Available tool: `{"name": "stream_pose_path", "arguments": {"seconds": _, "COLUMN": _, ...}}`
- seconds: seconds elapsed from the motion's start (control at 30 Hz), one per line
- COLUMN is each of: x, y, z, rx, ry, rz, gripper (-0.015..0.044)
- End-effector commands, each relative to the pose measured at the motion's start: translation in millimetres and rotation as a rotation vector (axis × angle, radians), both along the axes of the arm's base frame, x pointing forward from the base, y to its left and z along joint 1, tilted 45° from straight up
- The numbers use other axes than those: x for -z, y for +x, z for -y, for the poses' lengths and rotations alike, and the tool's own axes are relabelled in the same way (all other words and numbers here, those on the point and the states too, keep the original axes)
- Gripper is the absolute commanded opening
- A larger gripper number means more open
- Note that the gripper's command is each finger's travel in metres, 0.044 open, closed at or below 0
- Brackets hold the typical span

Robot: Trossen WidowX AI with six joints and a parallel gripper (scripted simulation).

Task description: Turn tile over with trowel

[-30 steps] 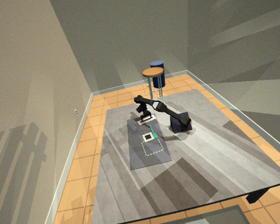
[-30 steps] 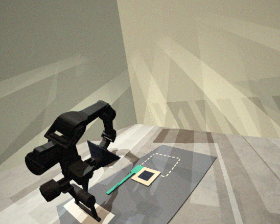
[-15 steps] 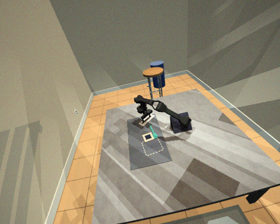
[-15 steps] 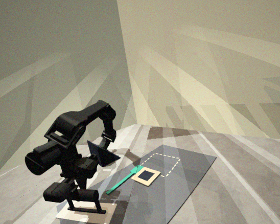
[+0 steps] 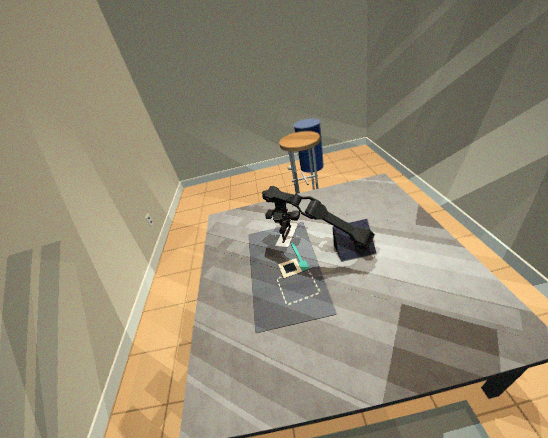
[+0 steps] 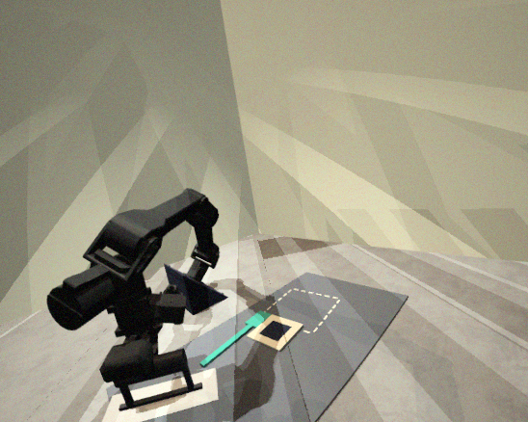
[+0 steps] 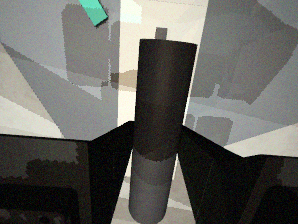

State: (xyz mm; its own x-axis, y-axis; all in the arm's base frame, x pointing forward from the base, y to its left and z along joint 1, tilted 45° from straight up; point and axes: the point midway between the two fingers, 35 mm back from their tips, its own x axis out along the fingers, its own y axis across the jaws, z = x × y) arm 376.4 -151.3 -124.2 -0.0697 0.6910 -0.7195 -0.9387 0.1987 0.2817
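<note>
My gripper is shut on the black cylinder handle of the trowel. The trowel's flat cream plate hangs or rests low over the far end of the mat; I cannot tell if it touches. The tile lies flat with its dark square showing on top, at the far side of the dashed outline, mostly outside it. The fingertips around the handle are partly hidden in the top and exterior views.
A teal flat-headed piece with a thin stem lies on the mat, its head against the tile's edge and its stem toward the trowel. The arm's dark base stands beside the mat. A stool stands beyond the table.
</note>
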Motion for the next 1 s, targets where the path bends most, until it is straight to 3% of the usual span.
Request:
{"name": "stream_pose_path", "arguments": {"seconds": 0.0, "x": -1.1, "y": 0.8, "z": 0.0, "rx": -0.046, "ry": 0.005, "rz": 0.049, "gripper": 0.0130}}
{"name": "stream_pose_path", "arguments": {"seconds": 0.13, "x": -1.1, "y": 0.8, "z": 0.0, "rx": -0.046, "ry": 0.005, "rz": 0.049, "gripper": 0.0130}}
{"name": "stream_pose_path", "arguments": {"seconds": 0.33, "x": -1.1, "y": 0.8, "z": 0.0, "rx": -0.046, "ry": 0.005, "rz": 0.049, "gripper": 0.0270}}
{"name": "stream_pose_path", "arguments": {"seconds": 0.97, "x": -2.4, "y": 0.9, "z": 1.3, "rx": -0.044, "ry": 0.007, "rz": 0.049, "gripper": 0.0270}}
